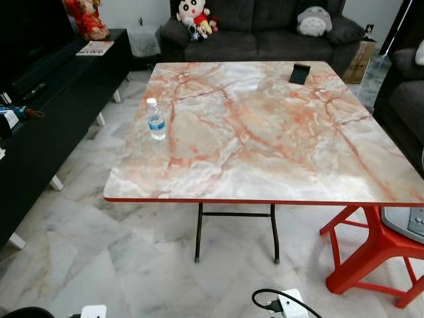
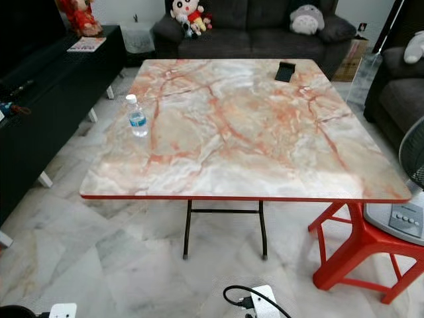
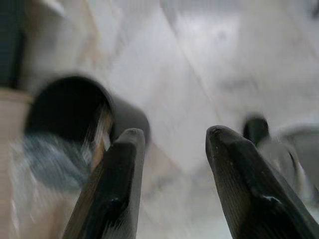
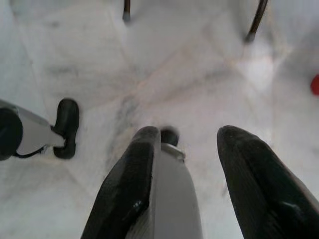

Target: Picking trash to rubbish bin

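you are at the start of the job, standing before the marble-patterned table (image 1: 265, 132) with nothing picked up yet. the only likely piece of trash in sight is the small water bottle (image 1: 156, 119), upright near the table's left edge and well apart from the dark phone-like object (image 1: 299, 73) at the far side. both arms hang low toward the marble floor (image 1: 99, 252): in its wrist view the left gripper (image 3: 172, 142) has its two black fingers apart with nothing between them, pointing down at blurred tile beside a dark round opening (image 3: 67, 107) that could be a bin, though the blur makes that uncertain. the right gripper (image 4: 187, 139) is likewise spread and holding nothing, aimed at the floor near the table's black legs (image 4: 127, 10). so the step in hand is the approach. next you probably need to step in toward the table's left corner, raise the left arm over the edge and bring its spread fingers around the bottle's body from the side. mind the red plastic stool (image 1: 371, 252) with the fan base (image 1: 407, 222) to your right. confirm where the bin stands before carrying anything off.
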Available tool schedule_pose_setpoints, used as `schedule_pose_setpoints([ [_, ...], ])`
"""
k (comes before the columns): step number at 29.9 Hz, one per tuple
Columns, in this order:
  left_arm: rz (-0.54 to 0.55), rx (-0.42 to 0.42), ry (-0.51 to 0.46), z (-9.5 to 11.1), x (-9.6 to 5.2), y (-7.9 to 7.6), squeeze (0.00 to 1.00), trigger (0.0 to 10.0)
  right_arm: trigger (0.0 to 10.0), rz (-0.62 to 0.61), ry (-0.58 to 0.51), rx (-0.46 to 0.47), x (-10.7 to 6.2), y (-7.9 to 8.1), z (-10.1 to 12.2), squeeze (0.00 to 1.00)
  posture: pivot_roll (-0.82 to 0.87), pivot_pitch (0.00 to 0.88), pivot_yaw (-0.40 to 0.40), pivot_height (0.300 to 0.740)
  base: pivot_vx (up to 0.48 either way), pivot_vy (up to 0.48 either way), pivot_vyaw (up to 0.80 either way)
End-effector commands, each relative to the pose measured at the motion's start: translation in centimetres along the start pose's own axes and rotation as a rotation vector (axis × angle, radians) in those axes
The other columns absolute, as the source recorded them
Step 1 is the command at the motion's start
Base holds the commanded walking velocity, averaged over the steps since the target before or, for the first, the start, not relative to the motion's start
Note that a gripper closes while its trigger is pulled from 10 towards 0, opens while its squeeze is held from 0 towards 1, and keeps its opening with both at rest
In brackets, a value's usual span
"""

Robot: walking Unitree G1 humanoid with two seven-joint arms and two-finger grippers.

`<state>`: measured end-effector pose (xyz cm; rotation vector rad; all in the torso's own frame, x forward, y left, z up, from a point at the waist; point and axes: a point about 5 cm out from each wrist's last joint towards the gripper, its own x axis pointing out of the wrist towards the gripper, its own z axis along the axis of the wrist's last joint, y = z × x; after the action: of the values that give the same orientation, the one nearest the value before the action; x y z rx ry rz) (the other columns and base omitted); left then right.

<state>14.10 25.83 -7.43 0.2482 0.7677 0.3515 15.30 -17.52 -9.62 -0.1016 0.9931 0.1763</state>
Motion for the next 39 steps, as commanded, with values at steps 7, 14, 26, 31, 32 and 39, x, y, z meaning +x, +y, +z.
schedule_pose_setpoints([
  [7,0.099,0.025,-0.367,4.1,-1.2,1.6,0.0,10.0,10.0,-0.025,-0.242,-0.043,-0.3,-2.4,4.3,0.0,0.06,0.026,0.0,0.74,0.0,0.0,0.0],
  [14,0.16,0.051,-0.628,8.7,-3.5,2.7,0.0,10.0,10.0,-0.047,-0.442,-0.064,-1.0,-3.3,7.7,0.0,0.06,0.014,-0.001,0.74,0.0,0.0,0.0],
  [26,0.133,0.027,-1.14,25.7,-8.3,0.9,0.0,10.0,10.0,-0.055,-1.029,-0.044,-5.3,-1.5,23.8,0.0,0.05,0.006,0.009,0.74,0.0,0.0,0.0],
  [31,-0.03,-0.042,-1.139,28.7,-8.2,-2.1,0.0,10.0,10.0,0.022,-1.16,-0.048,-7.2,1.3,27.8,0.0,0.05,0.002,0.009,0.74,0.0,0.0,0.0],
  [32,-0.03,-0.042,-1.139,28.7,-8.2,-2.1,0.0,10.0,10.0,0.022,-1.16,-0.048,-7.2,1.3,27.8,0.0,0.05,0.002,0.009,0.74,0.0,0.0,0.0],
  [39,-0.156,-0.116,-1.059,31.1,-6.9,-5.3,0.0,10.0,10.0,0.132,-1.201,-0.023,-8.0,5.2,30.8,0.0,0.05,0.0,0.016,0.74,0.0,0.0,0.0],
])
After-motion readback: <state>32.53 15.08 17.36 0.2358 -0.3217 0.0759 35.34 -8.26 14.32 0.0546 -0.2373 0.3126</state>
